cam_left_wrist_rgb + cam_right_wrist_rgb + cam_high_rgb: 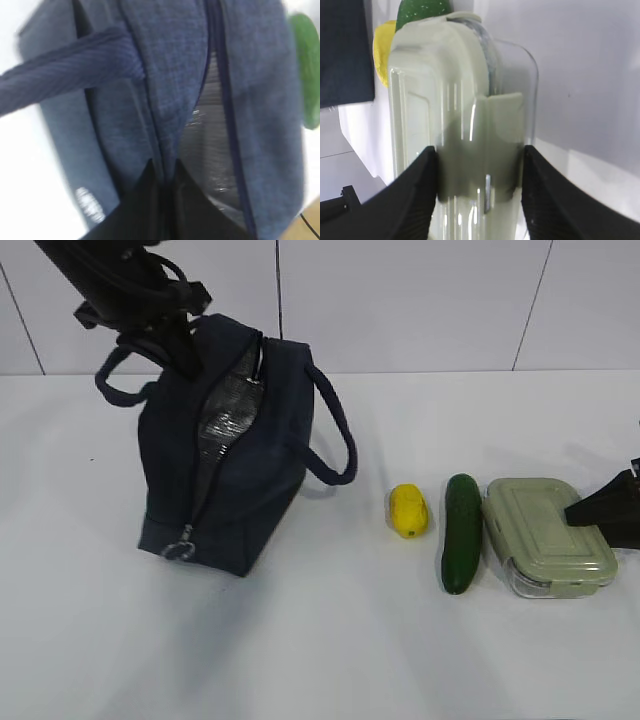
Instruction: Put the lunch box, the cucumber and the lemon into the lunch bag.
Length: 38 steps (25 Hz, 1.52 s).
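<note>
Gripping the top edge of the bag (225, 480), our left gripper (180, 345) sits in the upper left of the exterior frame, its black fingers (150, 200) clenched on a fold of navy fabric beside the unzipped opening. The bag stands upright on the white table (320, 660) at left centre, silver lining showing through the gap and a ring pull (178, 551) hanging low at its near end. One handle (335, 435) loops out toward the middle of the frame; the other curves behind our left arm.

To the right of the bag, well apart from it, we see three items lying in a row: the lemon (408, 510), then the cucumber (462, 532) just beside it, then the box (548, 536) with its pale green lid, close against the cucumber.

At the right edge of the frame our right gripper (600, 512) reaches the far end of the box. In the right wrist view its two dark fingers (417, 195) flank the lid's clip (497, 142); we cannot tell whether they press it or merely straddle it. The lemon and cucumber tip show beyond, at upper left.
</note>
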Motion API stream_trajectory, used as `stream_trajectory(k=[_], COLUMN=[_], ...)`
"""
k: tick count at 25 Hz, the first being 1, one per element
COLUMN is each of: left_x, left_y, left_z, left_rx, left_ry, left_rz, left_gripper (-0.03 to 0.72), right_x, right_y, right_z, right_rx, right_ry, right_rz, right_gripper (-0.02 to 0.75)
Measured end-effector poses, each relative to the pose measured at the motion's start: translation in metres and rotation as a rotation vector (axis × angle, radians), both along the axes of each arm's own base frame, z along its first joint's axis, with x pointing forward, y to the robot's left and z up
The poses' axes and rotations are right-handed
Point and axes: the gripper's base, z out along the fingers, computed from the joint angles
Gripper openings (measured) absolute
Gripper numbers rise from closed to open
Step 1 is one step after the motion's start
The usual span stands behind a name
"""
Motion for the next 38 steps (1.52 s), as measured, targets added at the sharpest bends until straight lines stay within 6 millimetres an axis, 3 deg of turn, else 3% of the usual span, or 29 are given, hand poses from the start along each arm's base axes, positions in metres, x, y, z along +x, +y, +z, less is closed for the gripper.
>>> stream_trajectory(k=[6,14,38], left_x=[0.004,0.008,0.008], left_y=[0.008,-0.014,-0.015], left_z=[0.017,-0.010,-0.010], left_rx=[0.010,0.024,0.024], left_ry=[-0.049,0.010,0.010], left_rz=[0.015,-0.030,-0.033], left_gripper=[-0.009,-0.009,-0.009], right_x=[0.000,0.000,0.009], right_y=[0.000,0.000,-0.002], right_z=[0.000,0.000,0.006], right_rx=[0.000,-0.001,0.022], right_ry=[-0.001,-0.002,0.022], right_rz=[-0.002,-0.005,-0.148], right_gripper=[0.377,0.377,0.361])
